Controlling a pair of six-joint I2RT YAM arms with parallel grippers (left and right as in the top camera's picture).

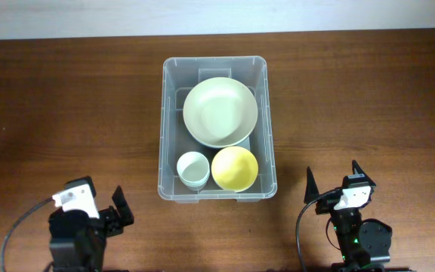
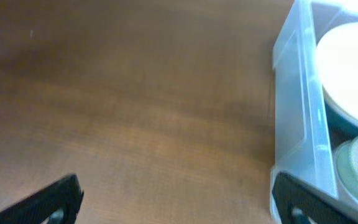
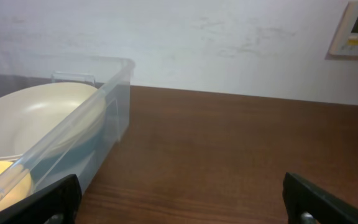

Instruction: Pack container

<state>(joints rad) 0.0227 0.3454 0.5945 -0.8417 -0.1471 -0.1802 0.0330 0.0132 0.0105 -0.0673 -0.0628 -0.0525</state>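
Note:
The container (image 1: 160,128), a large clear plastic bin, stands at the table's middle. Inside lie a large pale green bowl (image 1: 220,112), a small white bowl (image 1: 193,168) and a yellow bowl (image 1: 235,168). My left gripper (image 1: 97,200) is moving, open, near the front left, apart from the bin. My right gripper (image 1: 333,177) is open at the front right, also apart. The left wrist view has the open gripper (image 2: 176,205) over bare wood, with the container (image 2: 297,93) to its right. In the right wrist view the open gripper (image 3: 182,205) holds nothing, and the container (image 3: 114,81) is to its left.
Dark wooden table (image 1: 66,113) stretches on both sides of the bin. A white wall (image 3: 197,43) rises behind the table's far edge, with a thermostat panel (image 3: 356,28) on it at the right.

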